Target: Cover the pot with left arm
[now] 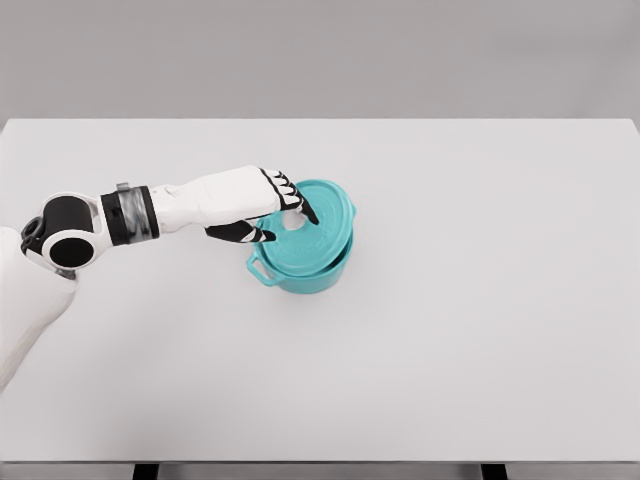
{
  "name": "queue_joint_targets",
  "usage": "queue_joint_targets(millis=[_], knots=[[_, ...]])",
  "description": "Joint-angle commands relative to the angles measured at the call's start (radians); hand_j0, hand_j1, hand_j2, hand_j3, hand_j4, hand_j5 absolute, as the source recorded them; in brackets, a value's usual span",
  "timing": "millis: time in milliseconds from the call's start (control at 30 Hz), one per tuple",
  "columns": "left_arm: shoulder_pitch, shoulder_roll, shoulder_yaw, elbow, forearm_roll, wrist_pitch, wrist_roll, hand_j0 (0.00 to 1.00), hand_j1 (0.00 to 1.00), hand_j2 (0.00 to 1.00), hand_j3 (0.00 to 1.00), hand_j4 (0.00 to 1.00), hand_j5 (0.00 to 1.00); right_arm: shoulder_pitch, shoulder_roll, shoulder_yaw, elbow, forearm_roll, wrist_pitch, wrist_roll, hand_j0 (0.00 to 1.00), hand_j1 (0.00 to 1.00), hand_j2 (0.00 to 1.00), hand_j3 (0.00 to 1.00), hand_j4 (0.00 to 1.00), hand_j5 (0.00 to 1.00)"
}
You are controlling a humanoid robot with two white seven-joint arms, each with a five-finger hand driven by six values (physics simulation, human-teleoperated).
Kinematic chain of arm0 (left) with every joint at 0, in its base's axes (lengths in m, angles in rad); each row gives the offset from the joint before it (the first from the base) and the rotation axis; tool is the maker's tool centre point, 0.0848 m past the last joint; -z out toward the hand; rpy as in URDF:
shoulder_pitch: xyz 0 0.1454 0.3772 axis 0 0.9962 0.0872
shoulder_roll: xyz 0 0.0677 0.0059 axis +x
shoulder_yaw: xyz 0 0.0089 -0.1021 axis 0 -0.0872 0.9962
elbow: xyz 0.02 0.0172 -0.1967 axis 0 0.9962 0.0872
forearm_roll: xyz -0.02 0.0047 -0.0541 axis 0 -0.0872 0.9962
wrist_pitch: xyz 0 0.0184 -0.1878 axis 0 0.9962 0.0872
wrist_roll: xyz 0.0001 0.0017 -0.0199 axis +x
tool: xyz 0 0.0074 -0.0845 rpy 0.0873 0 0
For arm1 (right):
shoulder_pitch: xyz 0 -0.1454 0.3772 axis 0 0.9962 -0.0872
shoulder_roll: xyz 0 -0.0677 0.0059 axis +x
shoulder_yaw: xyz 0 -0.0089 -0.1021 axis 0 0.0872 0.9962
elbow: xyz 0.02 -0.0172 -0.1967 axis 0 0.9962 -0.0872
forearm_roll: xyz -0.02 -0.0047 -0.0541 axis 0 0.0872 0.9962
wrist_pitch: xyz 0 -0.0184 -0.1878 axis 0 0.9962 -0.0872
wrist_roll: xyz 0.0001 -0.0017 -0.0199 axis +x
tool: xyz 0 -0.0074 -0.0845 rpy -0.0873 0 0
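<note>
Near the middle of the table (480, 330), slightly toward its left edge, stands the teal pot (300, 275) with one side handle showing at its lower left. On top sits the teal lid (325, 215), tilted and shifted toward the far left — it does not appear fully seated on the rim. The left hand (270, 210) reaches in from the left edge, its white forearm lying low over the surface. Its dark fingers (295, 200) curl over the pale knob at the lid's centre, with the thumb underneath, pinching the knob between them.

Judged from this view, the step in hand is seating the lid. To do it well:

- Keep the pinch on the knob firm until the lid lies flat.
- Bring the lid toward the near right so that its edge matches the pot's rim all round.
- Lower it level — a tilted lid may catch on the rim and push the pot across the table.
- Release only when no gap remains.

The right arm is out of view.
</note>
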Motion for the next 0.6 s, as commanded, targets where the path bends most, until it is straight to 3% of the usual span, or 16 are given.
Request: queue_joint_targets(millis=[0, 567], knots=[[0.000, 0.000, 0.001, 0.000, 0.006, 0.003, 0.001, 0.75, 0.75, 0.75, 0.75, 0.75, 0.75, 0.000, 0.000, 0.000, 0.000, 0.000, 0.000, 0.000, 1.00, 1.00, 1.00, 1.00, 1.00, 1.00], [0.000, 0.002, 0.002, -0.003, 0.007, 0.003, 0.001, 0.78, 0.78, 0.78, 0.78, 0.78, 0.78, 0.000, 0.000, 0.000, 0.000, 0.000, 0.000, 0.000, 1.00, 1.00, 1.00, 1.00, 1.00, 1.00]])
